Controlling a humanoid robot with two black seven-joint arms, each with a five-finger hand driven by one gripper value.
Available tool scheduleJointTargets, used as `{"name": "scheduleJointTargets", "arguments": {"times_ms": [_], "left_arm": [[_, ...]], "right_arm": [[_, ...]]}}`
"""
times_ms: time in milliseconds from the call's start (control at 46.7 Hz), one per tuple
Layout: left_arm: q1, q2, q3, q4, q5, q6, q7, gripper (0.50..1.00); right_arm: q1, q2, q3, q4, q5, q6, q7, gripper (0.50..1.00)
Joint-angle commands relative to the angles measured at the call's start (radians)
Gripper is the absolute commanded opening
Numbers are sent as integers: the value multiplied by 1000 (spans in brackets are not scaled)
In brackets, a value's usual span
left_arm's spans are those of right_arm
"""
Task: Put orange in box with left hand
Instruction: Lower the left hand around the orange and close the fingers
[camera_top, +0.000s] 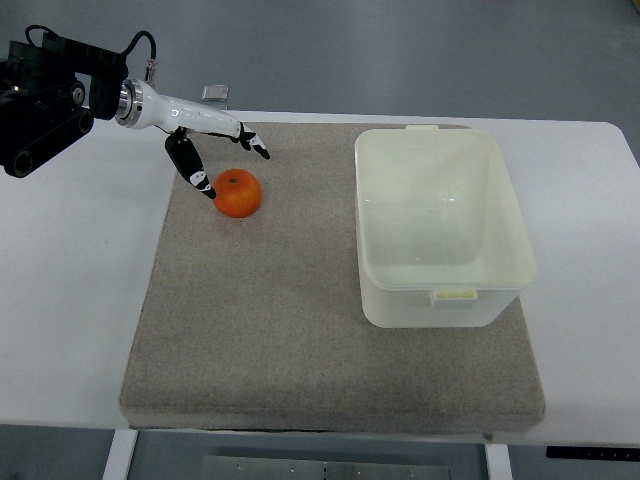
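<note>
Nearest the camera, a grey mat covers most of the white table. On the mat's right side stands a pale plastic box, open at the top with nothing inside. Toward the far left of the mat lies the orange, well apart from the box. Reaching in from the upper left, the left hand hangs over the orange with fingers spread; one dark fingertip is at the fruit's left edge, but nothing is grasped.
</note>
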Motion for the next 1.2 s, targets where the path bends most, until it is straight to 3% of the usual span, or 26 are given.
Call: {"name": "scheduleJointTargets", "arguments": {"times_ms": [0, 279, 1179], "left_arm": [[6, -5, 0, 0, 9, 0, 0, 932], [24, -34, 9, 2, 42, 3, 0, 934], [32, -68, 89, 14, 134, 149, 0, 947]], "right_arm": [[0, 0, 0, 0, 0, 0, 0, 926], [0, 0, 0, 0, -1, 0, 0, 926], [0, 0, 0, 0, 0, 0, 0, 926]]}}
